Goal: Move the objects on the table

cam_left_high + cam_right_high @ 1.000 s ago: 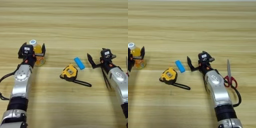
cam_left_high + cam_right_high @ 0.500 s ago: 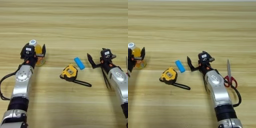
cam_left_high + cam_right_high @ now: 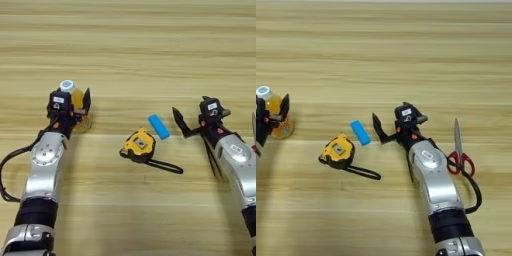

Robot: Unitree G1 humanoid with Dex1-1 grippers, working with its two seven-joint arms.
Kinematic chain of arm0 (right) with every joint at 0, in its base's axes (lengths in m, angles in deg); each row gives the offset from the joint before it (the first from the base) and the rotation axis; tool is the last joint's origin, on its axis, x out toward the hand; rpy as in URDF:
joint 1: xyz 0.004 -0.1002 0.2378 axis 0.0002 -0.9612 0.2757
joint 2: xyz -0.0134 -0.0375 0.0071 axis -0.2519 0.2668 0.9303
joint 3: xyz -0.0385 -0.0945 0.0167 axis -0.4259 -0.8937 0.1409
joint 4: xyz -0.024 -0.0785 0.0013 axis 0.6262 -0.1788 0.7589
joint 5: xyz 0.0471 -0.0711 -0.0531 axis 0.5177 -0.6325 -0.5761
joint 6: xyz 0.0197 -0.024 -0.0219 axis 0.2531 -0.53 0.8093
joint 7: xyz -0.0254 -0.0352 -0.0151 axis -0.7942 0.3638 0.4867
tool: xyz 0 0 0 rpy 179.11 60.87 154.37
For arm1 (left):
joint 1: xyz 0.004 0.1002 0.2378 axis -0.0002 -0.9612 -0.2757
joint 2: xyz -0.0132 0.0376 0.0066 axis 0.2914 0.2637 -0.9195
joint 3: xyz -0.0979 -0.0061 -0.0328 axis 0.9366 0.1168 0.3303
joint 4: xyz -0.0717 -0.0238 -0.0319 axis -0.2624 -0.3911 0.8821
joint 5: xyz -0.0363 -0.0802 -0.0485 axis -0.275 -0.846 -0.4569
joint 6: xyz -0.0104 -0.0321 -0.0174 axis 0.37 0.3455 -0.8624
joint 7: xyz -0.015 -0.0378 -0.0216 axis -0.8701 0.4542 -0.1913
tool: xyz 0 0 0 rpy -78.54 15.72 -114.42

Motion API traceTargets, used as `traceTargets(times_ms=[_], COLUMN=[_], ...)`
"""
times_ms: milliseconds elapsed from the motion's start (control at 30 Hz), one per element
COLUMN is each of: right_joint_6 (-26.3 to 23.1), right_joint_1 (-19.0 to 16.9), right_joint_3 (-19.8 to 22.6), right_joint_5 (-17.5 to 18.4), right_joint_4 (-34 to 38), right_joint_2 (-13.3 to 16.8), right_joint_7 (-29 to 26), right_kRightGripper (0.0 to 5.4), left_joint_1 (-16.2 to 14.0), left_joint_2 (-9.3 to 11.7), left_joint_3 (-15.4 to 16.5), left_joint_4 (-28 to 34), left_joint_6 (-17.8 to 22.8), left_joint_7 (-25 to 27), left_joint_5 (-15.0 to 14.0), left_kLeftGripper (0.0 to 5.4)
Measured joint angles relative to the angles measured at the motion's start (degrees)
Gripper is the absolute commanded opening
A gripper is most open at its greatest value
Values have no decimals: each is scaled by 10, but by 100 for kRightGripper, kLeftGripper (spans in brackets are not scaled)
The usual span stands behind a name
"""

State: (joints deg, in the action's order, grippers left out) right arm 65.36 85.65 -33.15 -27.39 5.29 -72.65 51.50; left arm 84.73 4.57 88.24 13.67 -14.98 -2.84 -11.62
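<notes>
The orange-juice bottle [image 3: 79,100] with its white cap stands at the left of the table [image 3: 130,45]. My left gripper [image 3: 75,102] is shut on it, one black finger [image 3: 87,100] against its right side and the other finger hidden. The yellow-and-black tape measure [image 3: 139,145] lies mid-table with its black strap [image 3: 165,166] trailing right. Just up and right of it lies the blue block [image 3: 159,126]. My right gripper [image 3: 393,150] rests open right of the block, nothing between its spread fingers. The red-handled scissors [image 3: 458,155] lie right of that arm, blades pointing away.
A black cable [image 3: 476,192] loops beside my right forearm, close to the scissors' handles. Another cable [image 3: 6,170] curves off my left arm at the left edge. Bare planks stretch across the far half of the table.
</notes>
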Motion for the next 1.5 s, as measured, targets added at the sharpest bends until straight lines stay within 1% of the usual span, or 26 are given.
traceTargets(times_ms=[133,200,333,533,600,733,867,1067,1167,1200,1367,1500], right_joint_6=[2,2,11,23,24,24,26,37,37,37,38,39], right_joint_1=[-7,-21,-41,-77,-85,-88,-94,-94,-95,-94,-94,-93], right_joint_3=[-15,-33,-73,-142,-156,-166,-183,-187,-188,-188,-187,-188], right_joint_5=[4,9,9,8,6,1,1,-4,-5,-6,-8,-11], right_joint_4=[30,52,83,149,160,170,183,186,186,186,180,173], right_joint_2=[-4,-5,-4,10,11,14,12,9,9,9,7,6], right_joint_7=[-18,-36,-65,-118,-123,-124,-127,-117,-112,-110,-100,-97], right_kRightGripper=[540,540,540,540,540,540,540,540,540,540,540,540], left_joint_1=[-8,-21,-34,-47,-52,-65,-76,-98,-106,-108,-117,-129], left_joint_2=[-9,-13,-19,-30,-35,-37,-44,-53,-56,-56,-55,-55], left_joint_3=[-16,-26,-43,-67,-74,-89,-115,-153,-165,-168,-183,-203], left_joint_4=[67,101,155,193,206,237,275,306,315,317,324,336], left_joint_6=[17,33,58,79,90,112,132,154,162,164,171,177], left_joint_7=[2,7,11,22,26,33,43,60,72,74,86,93], left_joint_5=[0,0,-2,-2,-4,-8,-18,-25,-42,-44,-46,-46], left_kLeftGripper=[349,349,349,349,349,349,349,349,349,349,349,349])
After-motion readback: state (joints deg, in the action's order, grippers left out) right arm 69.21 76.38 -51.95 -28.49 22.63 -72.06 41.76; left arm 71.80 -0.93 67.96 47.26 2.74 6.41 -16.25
